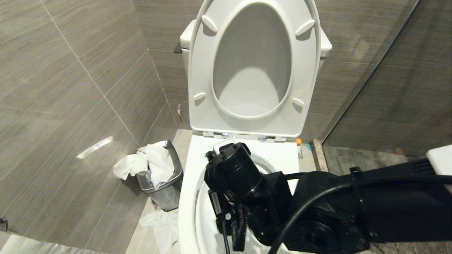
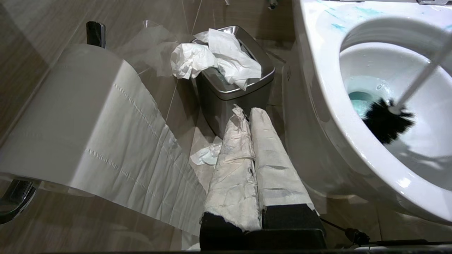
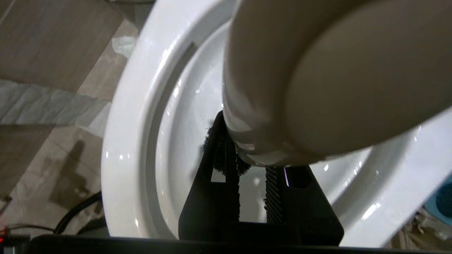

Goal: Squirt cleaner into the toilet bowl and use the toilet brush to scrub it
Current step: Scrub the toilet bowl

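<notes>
Grey-tiled stall: right gripper [image 3: 252,176] clamps toilet brush [image 2: 387,120], scrubbing toilet bowl [image 2: 328,106]; next, sweep bristles along wall. Left gripper [image 2: 251,116] parked, closed.

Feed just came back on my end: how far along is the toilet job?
Cleaner looks applied: blue streaks on the rim, tinted water in the bowl. Scrubbing is in hand: the right pincer holds the brush, its head low in the bowl by the water. How much bowl remains unscrubbed can't be told. Left pincer idles near the bin.
</notes>
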Controlling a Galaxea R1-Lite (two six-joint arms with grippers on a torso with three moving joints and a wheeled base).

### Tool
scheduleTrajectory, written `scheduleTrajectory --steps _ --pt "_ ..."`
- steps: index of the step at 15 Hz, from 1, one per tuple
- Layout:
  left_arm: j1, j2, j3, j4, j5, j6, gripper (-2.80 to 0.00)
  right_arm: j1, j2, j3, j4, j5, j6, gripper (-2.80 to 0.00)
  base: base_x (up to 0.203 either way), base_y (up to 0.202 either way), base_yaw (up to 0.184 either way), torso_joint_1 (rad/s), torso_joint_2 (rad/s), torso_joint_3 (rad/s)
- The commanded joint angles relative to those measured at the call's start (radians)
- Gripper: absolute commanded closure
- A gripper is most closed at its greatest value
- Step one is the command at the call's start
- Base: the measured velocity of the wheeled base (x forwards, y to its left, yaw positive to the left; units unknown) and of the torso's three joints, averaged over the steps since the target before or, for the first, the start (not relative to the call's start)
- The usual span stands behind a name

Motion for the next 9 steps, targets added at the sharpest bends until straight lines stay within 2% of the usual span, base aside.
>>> scheduleTrajectory --steps 1,3,9 --pt "0.0 0.001 0.002 0.0 0.001 0.0 0.0 0.007 -0.13 0.125 -0.004 -0.004 0.014 0.0 0.0 0.0 0.0 0.0 0.0 0.0" --pt "0.0 0.001 0.002 0.0 0.001 -0.001 0.0 -0.016 -0.189 0.183 -0.006 -0.009 0.034 0.0 0.0 0.0 0.0 0.0 0.0 0.0" --pt "0.0 0.001 0.002 0.0 0.001 -0.001 0.0 -0.17 -0.224 0.227 -0.011 -0.009 0.042 0.0 0.0 0.0 0.0 0.0 0.0 0.0"
